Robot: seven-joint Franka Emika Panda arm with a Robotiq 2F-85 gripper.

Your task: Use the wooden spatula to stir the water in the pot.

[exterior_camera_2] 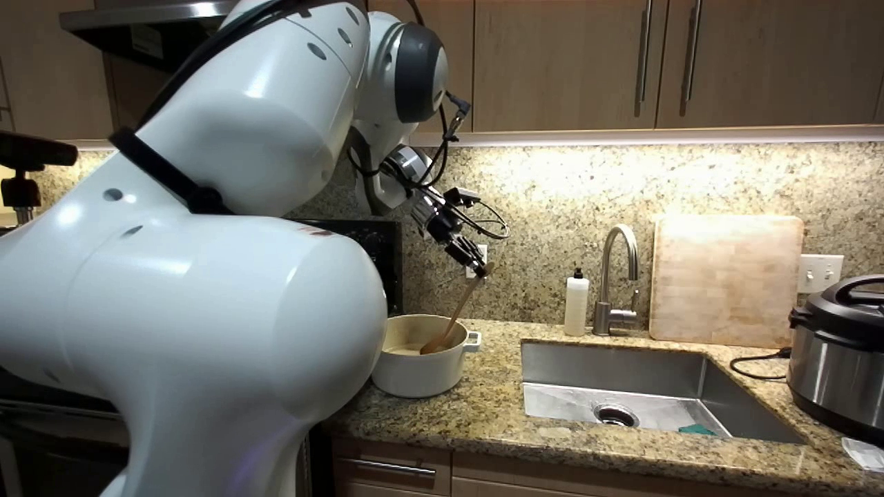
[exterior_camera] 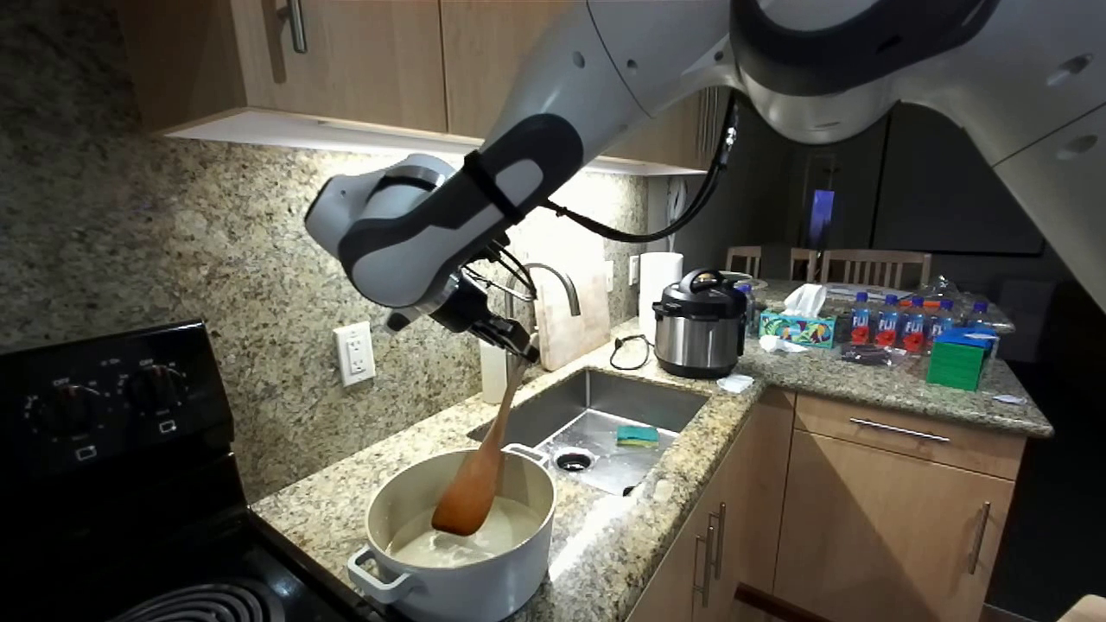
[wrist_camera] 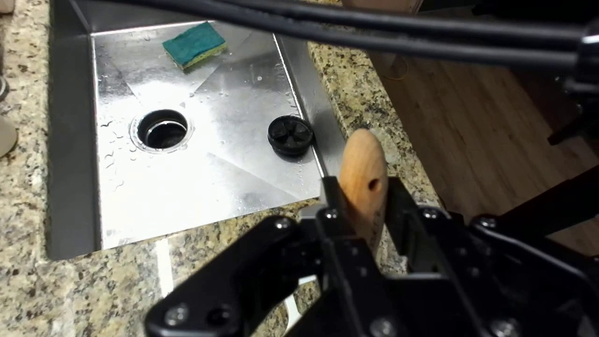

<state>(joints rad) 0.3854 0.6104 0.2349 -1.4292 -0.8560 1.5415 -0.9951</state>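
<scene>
A granite counter (exterior_camera_2: 494, 386) ran below the bent robot arm (exterior_camera_2: 207, 297). Sunk in the counter was a steel sink (wrist_camera: 243, 107); just beside that stood the round cream pot (exterior_camera: 488, 587) with 2 side handles. Pale water (exterior_camera: 510, 529) lay in the pot. The wooden spatula (exterior_camera: 486, 458) leaned inside at a slant, blade down; whether it met the water I could not tell. The tool (wrist_camera: 364, 194) grasped the spatula near the handle's end, 2 jaws against opposite sides. In the sink lay a green-and-yellow sponge (wrist_camera: 194, 44) and a black stopper (wrist_camera: 290, 135).
</scene>
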